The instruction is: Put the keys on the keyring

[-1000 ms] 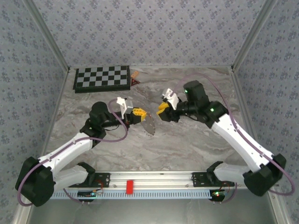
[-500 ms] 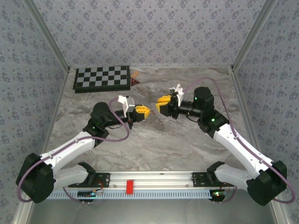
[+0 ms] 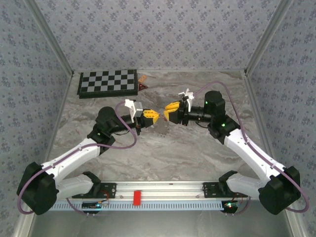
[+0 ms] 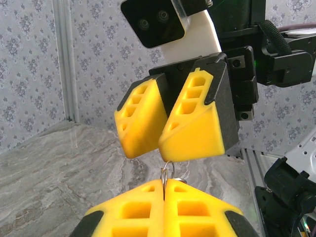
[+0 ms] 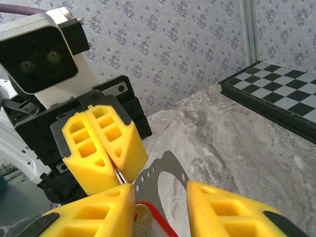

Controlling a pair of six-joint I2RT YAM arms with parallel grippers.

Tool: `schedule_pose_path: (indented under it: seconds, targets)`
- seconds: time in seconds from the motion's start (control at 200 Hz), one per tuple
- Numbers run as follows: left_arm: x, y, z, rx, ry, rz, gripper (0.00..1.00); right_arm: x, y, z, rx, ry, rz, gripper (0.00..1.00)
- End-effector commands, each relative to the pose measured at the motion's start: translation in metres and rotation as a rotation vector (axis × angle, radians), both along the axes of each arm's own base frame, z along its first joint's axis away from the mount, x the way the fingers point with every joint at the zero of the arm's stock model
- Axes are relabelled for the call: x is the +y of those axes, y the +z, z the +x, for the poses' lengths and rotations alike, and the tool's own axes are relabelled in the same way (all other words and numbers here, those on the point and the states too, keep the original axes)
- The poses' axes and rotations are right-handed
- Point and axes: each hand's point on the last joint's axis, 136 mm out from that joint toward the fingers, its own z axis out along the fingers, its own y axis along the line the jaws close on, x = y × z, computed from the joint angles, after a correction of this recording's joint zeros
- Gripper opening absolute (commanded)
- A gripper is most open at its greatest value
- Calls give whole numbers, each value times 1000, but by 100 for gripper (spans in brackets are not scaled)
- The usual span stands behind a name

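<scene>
**Mia:** Where is the keyring?

**Tom:** The keyring [image 4: 168, 172] is up off the table [image 3: 197, 153]. It is in front of the checkerboard [image 3: 107, 82], out past the corner where the little orange-brown triangle [image 3: 142, 84] lies. I can see just a thin silver loop poking up.

**Mia:** Why so little of it?

**Tom:** The left gripper [image 3: 152, 117] has its yellow fingers pressed tight together on the loop. They hide most of it.

**Mia:** And the key?

**Tom:** The key [image 5: 141, 217] is tiny and silver, with a red edge next to it. It is a bit farther from the checkerboard than the ring. It sits low between the fingers of the right gripper [image 4: 160, 145], close against one of them.

**Mia:** Is that gripper pinching it?

**Tom:** Its fingers stand a little apart. I cannot tell if they pinch the key or not.

**Mia:** What gets in the way?

**Tom:** The two grippers are tip to tip, very close. The right one's fat yellow fingers sit just beside the loop. A flat grey plate [image 5: 165, 170] with little holes hangs under the left gripper's tips, right by the key.

**Mia:** Anything else around?

**Tom:** The triangle lies just beside the checkerboard. A red block [image 3: 137, 196] sits on the rail between the arm bases, far from the checkerboard. Walls with flowery paper [image 3: 158, 34] stand behind the board.
</scene>
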Motion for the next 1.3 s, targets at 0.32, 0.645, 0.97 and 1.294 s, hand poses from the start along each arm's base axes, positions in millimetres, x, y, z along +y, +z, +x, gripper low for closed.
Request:
schedule_pose_path:
  seconds: [0.32, 0.645, 0.97, 1.294]
  targets:
    - [-3, 22, -1, -59, -4, -33, 0, -1, 4, -5, 13, 39, 32, 37]
    - [-2, 22, -2, -63, -3, -33, 0, 1, -2, -3, 38, 43, 19, 30]
    - [-2, 22, 1, -60, 4, -34, 0, 2, -6, -7, 58, 68, 14, 25]
    - [-2, 22, 1, -58, 7, -35, 0, 3, -9, -12, 71, 97, 13, 20]
